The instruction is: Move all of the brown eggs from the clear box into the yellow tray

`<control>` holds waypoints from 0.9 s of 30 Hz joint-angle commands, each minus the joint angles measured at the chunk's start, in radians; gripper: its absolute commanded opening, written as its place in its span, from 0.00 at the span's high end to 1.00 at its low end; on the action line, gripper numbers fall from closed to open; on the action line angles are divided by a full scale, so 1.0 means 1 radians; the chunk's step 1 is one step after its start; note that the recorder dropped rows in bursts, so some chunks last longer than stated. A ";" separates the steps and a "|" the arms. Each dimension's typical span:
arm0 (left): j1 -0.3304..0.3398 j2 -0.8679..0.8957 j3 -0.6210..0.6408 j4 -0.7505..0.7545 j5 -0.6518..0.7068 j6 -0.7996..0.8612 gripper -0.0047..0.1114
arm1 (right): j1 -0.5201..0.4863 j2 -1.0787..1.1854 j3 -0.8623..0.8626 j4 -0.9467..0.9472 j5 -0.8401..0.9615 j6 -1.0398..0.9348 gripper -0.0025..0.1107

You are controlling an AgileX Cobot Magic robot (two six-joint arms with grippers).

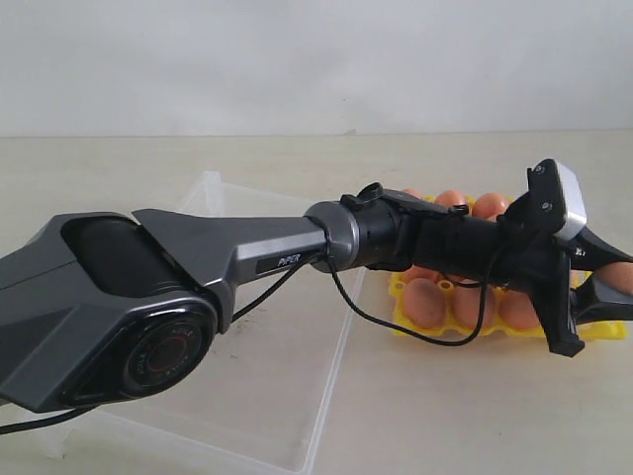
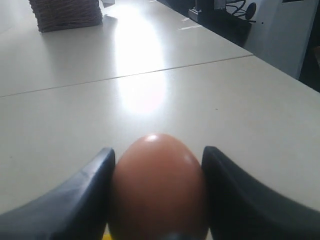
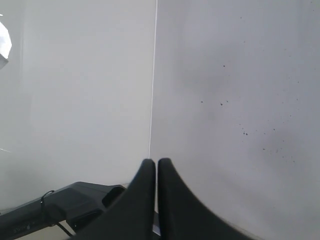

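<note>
My left arm reaches across the exterior view to the right. Its gripper (image 1: pixel 605 279) hangs over the right end of the yellow tray (image 1: pixel 401 297), shut on a brown egg (image 1: pixel 620 276). The left wrist view shows that egg (image 2: pixel 157 190) filling the gap between both dark fingers (image 2: pixel 90 185). Several brown eggs (image 1: pixel 425 302) sit in the tray's cups, partly hidden behind the arm. To the left lies the clear box (image 1: pixel 326 396), much of it covered by the arm. The right gripper (image 3: pixel 156 162) is shut on nothing and faces a pale wall; the exterior view does not show it.
A black cable (image 1: pixel 396 322) loops down from the left arm over the box's right wall. In the left wrist view a woven basket (image 2: pixel 65 14) stands far off on the table, with dark equipment (image 2: pixel 225 15) beyond the table's edge.
</note>
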 commanded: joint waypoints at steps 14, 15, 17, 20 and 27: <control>0.017 -0.004 -0.002 0.054 -0.062 -0.072 0.93 | -0.002 -0.006 -0.003 0.002 -0.020 -0.005 0.98; 0.017 -0.004 -0.002 0.067 -0.062 -0.072 0.93 | -0.002 -0.006 -0.003 0.002 -0.020 -0.005 0.98; 0.017 0.001 -0.002 0.082 -0.062 -0.072 0.93 | -0.002 -0.006 -0.003 0.002 -0.020 -0.005 0.98; 0.017 0.013 -0.002 0.082 -0.062 -0.072 0.93 | -0.002 -0.006 -0.003 0.002 -0.020 -0.005 0.98; 0.017 0.036 -0.002 0.082 -0.064 -0.072 0.93 | -0.002 -0.006 -0.003 0.002 -0.022 -0.010 0.98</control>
